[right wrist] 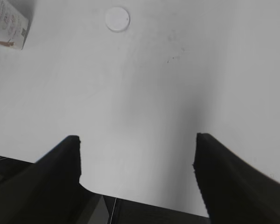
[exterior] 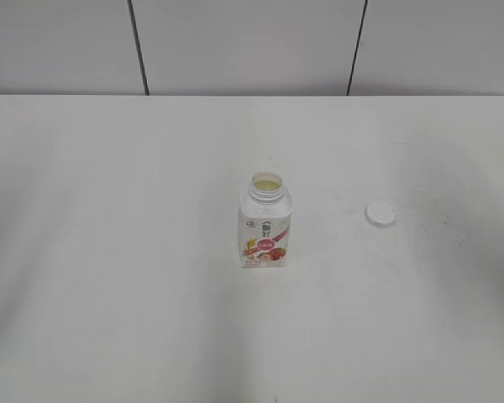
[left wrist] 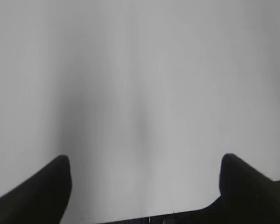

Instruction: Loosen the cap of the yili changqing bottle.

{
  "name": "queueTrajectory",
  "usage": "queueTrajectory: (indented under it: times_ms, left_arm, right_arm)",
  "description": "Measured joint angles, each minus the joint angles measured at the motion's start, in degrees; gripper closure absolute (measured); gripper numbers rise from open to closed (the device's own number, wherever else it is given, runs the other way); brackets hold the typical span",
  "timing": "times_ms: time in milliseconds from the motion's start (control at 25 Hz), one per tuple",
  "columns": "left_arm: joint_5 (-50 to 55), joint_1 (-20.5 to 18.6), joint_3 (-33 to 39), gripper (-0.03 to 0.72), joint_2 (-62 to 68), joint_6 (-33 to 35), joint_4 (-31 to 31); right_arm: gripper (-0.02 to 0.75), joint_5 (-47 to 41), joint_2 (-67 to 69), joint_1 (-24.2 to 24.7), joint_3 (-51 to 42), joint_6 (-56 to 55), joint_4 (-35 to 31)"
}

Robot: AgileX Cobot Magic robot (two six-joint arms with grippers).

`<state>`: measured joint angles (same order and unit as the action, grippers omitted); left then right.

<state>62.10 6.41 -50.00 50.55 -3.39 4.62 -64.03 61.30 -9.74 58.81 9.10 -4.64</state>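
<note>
The yili changqing bottle point(exterior: 265, 223) stands upright in the middle of the white table, its neck open with pale liquid showing inside. The white cap point(exterior: 380, 214) lies flat on the table to the bottle's right, apart from it. In the right wrist view the cap point(right wrist: 117, 19) is at the top and a corner of the bottle point(right wrist: 8, 28) at the top left. My right gripper point(right wrist: 136, 149) is open and empty, well short of the cap. My left gripper point(left wrist: 144, 168) is open and empty over bare table. Neither gripper shows in the exterior view.
The white table point(exterior: 109, 277) runs to a grey panelled wall point(exterior: 252, 42) at the back. A few small dark specks point(right wrist: 175, 53) mark the table near the cap.
</note>
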Motion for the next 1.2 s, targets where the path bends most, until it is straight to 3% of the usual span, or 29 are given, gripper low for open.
queueTrajectory:
  times_ms: [560, 1200]
  left_arm:
    - [2.1, 0.0, 17.1, 0.099, -20.0, 0.0, -0.3]
    - [-1.5, 0.0, 20.2, 0.099, -33.1, 0.0, -1.0]
  right_arm:
    - [0.146, 5.1, -17.9, 0.0, -20.5, -2.3, -0.2]
    - [0.150, 3.1, -34.8, 0.0, -28.1, -4.1, -0.2]
